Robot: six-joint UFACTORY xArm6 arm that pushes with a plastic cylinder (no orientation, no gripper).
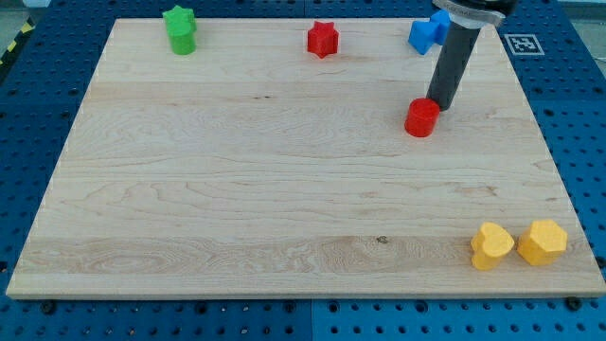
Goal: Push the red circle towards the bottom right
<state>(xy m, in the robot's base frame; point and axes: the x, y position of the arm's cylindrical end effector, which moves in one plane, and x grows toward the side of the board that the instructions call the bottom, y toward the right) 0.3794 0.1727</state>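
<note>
The red circle (pixel 421 117) is a short red cylinder lying on the wooden board (pixel 284 180), in the upper right part of the view. My tip (pixel 438 105) stands just to the upper right of the red circle, touching or nearly touching its edge. The dark rod rises from there toward the view's top.
A blue block (pixel 427 33) lies at the top right, partly behind the rod. A red star (pixel 323 39) sits at top centre, a green star-like block (pixel 179 29) at top left. Two yellow blocks (pixel 491 245) (pixel 542 242) lie side by side at bottom right.
</note>
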